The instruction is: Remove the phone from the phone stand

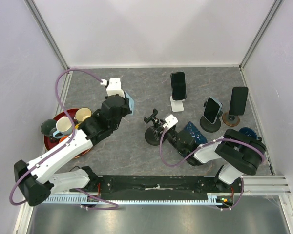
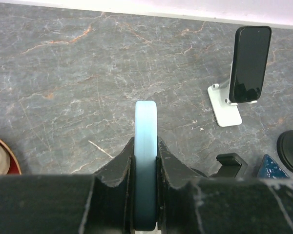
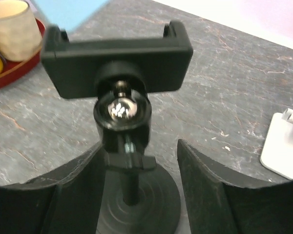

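Top external: left tool (image 1: 125, 104), outstretched, clamps phone (image 1: 130, 102).

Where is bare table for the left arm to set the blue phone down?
Free: far table strip left of the white stand; also between red tray and empty black stand. Crowded: right side, phones on stands.

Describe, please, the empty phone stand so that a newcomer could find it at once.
On the grey table, look near the centre. The black clamp stand sits there on a round base, the right gripper open around its stem. Unlike the white stand and two more to its right, its clamp holds no phone.
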Motion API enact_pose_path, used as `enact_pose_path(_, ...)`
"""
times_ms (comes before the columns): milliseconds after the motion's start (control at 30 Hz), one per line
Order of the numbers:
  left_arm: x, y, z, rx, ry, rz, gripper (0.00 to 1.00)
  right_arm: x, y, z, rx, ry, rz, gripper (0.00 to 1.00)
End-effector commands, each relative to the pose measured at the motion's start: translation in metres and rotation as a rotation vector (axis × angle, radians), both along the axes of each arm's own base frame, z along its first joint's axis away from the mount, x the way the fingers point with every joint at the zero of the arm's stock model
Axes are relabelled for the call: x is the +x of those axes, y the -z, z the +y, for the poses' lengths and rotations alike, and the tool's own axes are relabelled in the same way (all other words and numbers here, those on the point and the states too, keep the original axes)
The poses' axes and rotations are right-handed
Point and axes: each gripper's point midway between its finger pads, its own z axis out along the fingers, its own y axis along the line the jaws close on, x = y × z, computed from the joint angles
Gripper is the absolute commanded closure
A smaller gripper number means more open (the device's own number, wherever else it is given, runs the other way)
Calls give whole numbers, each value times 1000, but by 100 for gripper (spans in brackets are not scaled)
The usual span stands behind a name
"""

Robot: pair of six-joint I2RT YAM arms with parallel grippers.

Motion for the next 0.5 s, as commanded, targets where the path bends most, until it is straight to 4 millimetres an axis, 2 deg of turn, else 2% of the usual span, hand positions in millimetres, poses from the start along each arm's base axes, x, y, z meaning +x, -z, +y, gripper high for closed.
enact_pose_path(0, -11, -32, 14, -132, -41, -58, 98, -5, -1, -8, -14, -3, -7, 26)
enact_pose_path(167, -22, -41, 19, -166, -27, -61, 98, -10, -12, -12, -19, -15, -8, 2)
enact_pose_path(233, -26, -47, 22, -183, -22, -68, 98, -12, -28, -16, 8, -7, -14, 2)
enact_pose_path(267, -27, -47, 21, -188, -16, -64, 98, -14, -22, -20, -7, 0, 21, 2)
enact_pose_path(300, -29, -50, 22, -197, -14, -62, 98, -17, -36, -24, 20, 3, 9, 2)
enact_pose_path(333, -30, -51, 22, -203, -12, -56, 98, -19, -39, -27, 17, 8, 12, 2)
enact_pose_path(367, -31, -52, 21, -222, -14, -50, 98, -23, -32, -32, -26, 10, 43, 2)
enact_pose_path(400, -33, -53, 21, -227, -11, -42, 98, -28, -52, -35, 6, 2, 21, 2)
enact_pose_path(467, -35, -53, 16, -255, 9, -26, 98, -37, -56, -37, -44, -27, 34, 1)
